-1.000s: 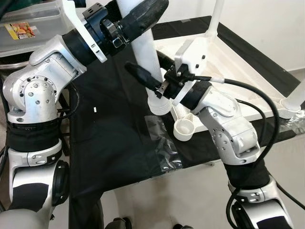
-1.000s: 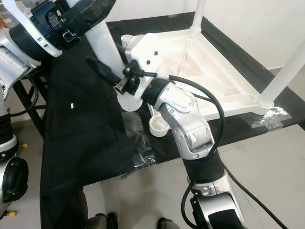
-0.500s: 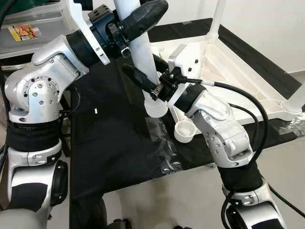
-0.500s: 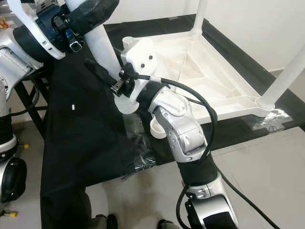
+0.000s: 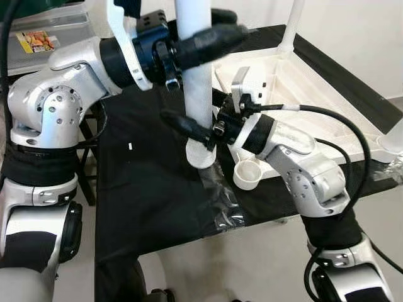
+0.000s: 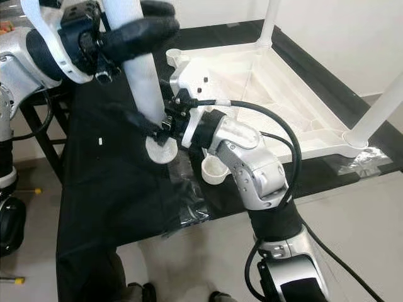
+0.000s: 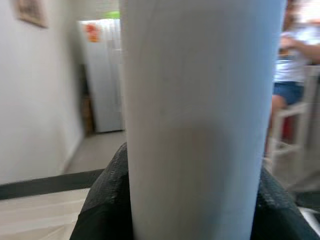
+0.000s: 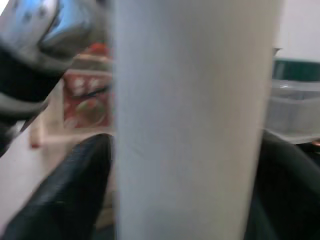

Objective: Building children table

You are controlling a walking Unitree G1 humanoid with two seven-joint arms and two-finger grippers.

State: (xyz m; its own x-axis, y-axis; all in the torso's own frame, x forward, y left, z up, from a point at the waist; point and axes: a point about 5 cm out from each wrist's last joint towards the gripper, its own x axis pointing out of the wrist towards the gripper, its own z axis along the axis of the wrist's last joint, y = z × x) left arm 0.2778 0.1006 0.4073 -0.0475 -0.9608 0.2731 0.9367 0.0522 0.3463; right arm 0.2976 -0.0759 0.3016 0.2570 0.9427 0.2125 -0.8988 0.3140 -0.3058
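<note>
A white table leg (image 5: 195,82) stands upright over the black-covered table (image 5: 145,189), its ribbed lower end well above the cloth. My left gripper (image 5: 217,30) is shut on the leg high up. My right gripper (image 5: 189,116) is shut on the same leg near its lower end. In both wrist views the leg (image 7: 192,115) (image 8: 190,120) sits between the black fingers (image 7: 107,200) (image 8: 75,190). The white tabletop (image 5: 302,82) lies upside down to the right, with one leg (image 5: 293,25) standing at its far corner and another (image 5: 393,135) at the right.
A small white cup-shaped leg socket sits at the tabletop's near corner. Crumpled clear plastic (image 5: 220,201) lies on the cloth near the front edge. A clear storage box (image 5: 44,38) stands at the back left. A person (image 7: 292,65) is in the room's background.
The leg has gone from leaning to upright, and its lower end has moved left, away from the tabletop's corner. Both grippers moved with it, still shut on it.
</note>
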